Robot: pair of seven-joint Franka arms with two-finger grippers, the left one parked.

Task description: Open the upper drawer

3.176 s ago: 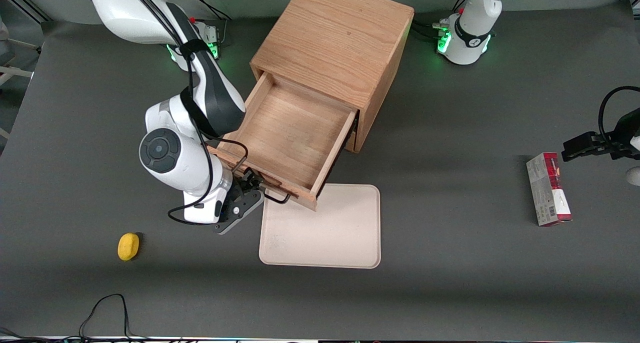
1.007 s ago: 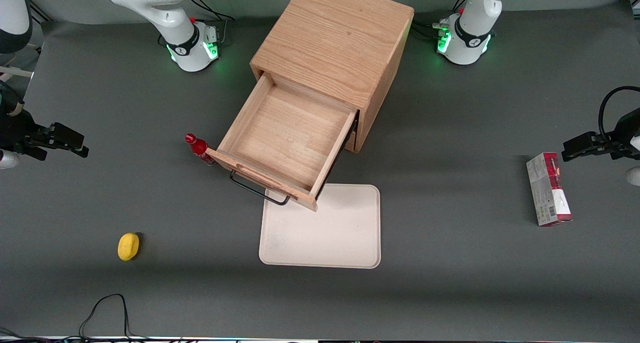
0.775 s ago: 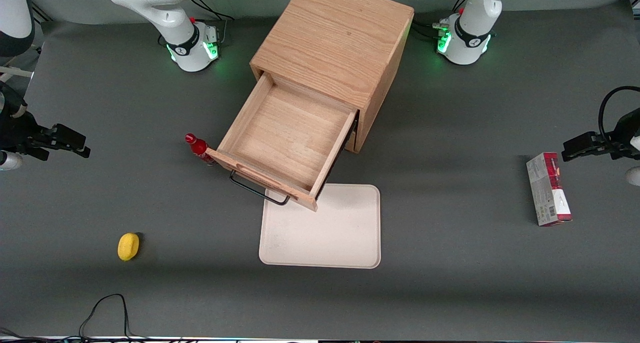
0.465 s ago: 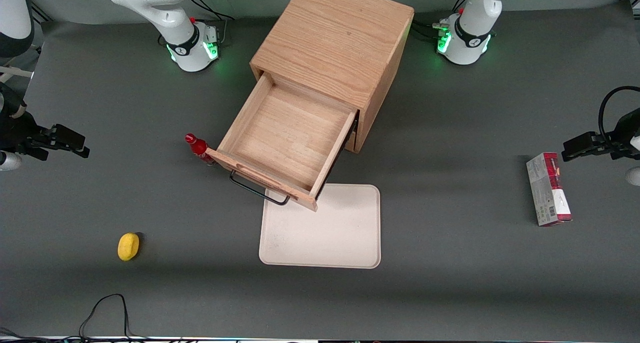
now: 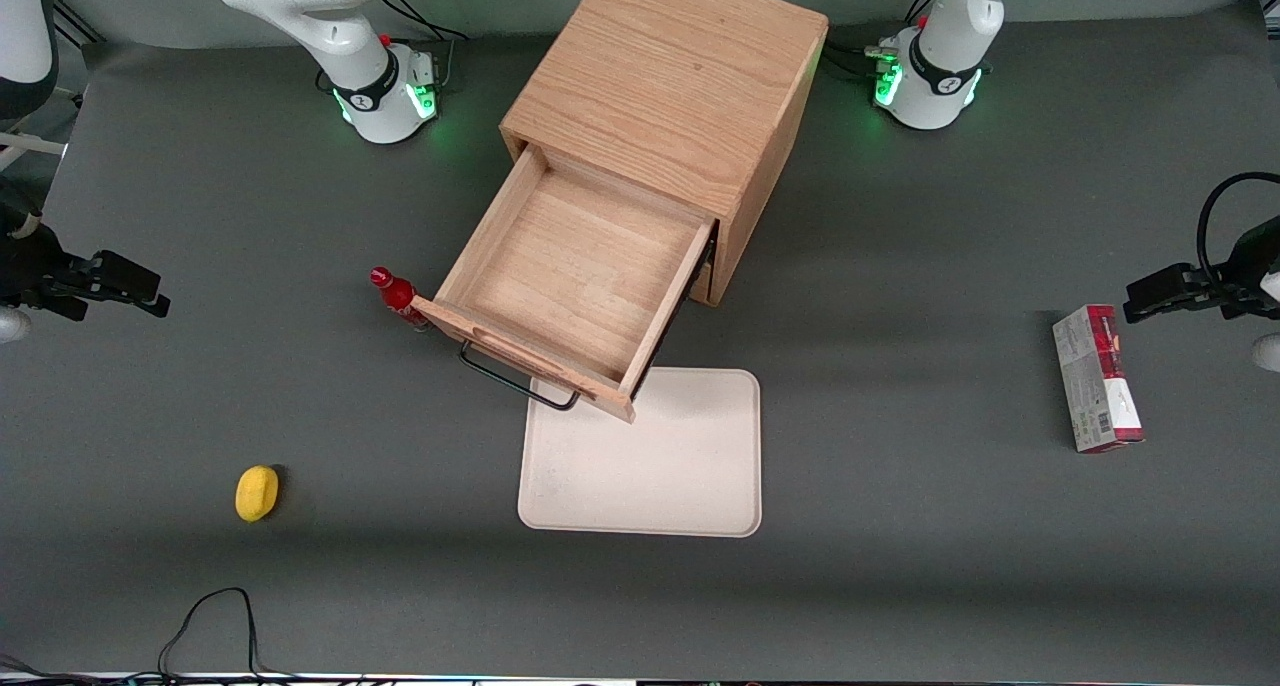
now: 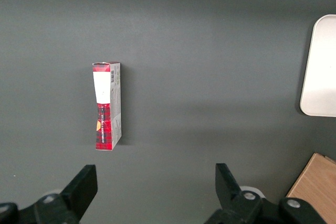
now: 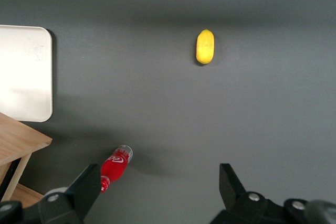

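Observation:
The upper drawer [image 5: 575,281] of the oak cabinet [image 5: 665,86] stands pulled far out, its plain wooden inside bare. Its dark wire handle [image 5: 515,381] juts toward the front camera over a corner of the tray. A corner of the drawer shows in the right wrist view [image 7: 18,145]. My gripper [image 5: 125,286] hangs at the working arm's end of the table, far from the drawer, open and empty. In the right wrist view its fingers [image 7: 86,187] stand wide apart above bare mat. The lower drawer is hidden under the upper one.
A red bottle [image 5: 397,296] stands beside the drawer's front corner and also shows in the right wrist view [image 7: 116,165]. A cream tray [image 5: 645,456] lies in front of the drawer. A lemon [image 5: 257,492] lies nearer the front camera. A red box [image 5: 1097,376] lies toward the parked arm's end.
My gripper has let go of the drawer handle and drawn away to the working arm's end of the table. The drawer has stayed pulled out. The red bottle now shows.

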